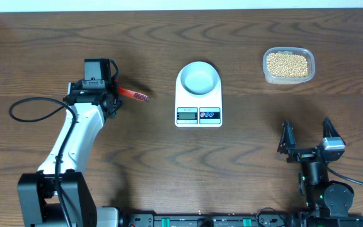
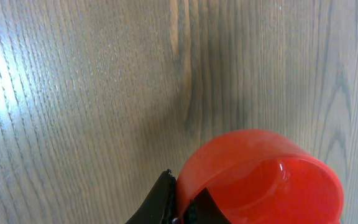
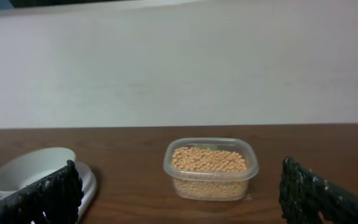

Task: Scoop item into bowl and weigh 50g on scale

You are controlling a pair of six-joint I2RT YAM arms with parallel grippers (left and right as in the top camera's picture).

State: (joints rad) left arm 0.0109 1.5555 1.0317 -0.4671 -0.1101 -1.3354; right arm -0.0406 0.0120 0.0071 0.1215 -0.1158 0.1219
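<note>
The beans (image 1: 287, 64) are sitting heaped in a clear plastic tub (image 1: 266, 74) at the far right of the table (image 1: 43, 38), well apart from everything else. None are showing anywhere outside it. The bowl (image 1: 198, 79) is standing on the scale (image 1: 198, 115) at the middle of the table and is looking empty from above. So, as I judge it, no scooping has been done yet. Fetching beans, tipping them into the bowl and trimming the load to fifty grams are all waiting.

A red scoop (image 2: 266, 180) is held up off the table in the left gripper. Its handle is poking out to the right in the overhead view. The left gripper (image 2: 178, 205) is hanging right at the scoop's rim, with a dark finger (image 2: 162, 199) touching the cup. Only slivers of it are showing. The right gripper (image 1: 306, 129) is resting near its base with its jaws spread wide and holding nothing.

The scale's display is too small to read. From the right wrist, the black fingers are cutting off the bowl's near side.
</note>
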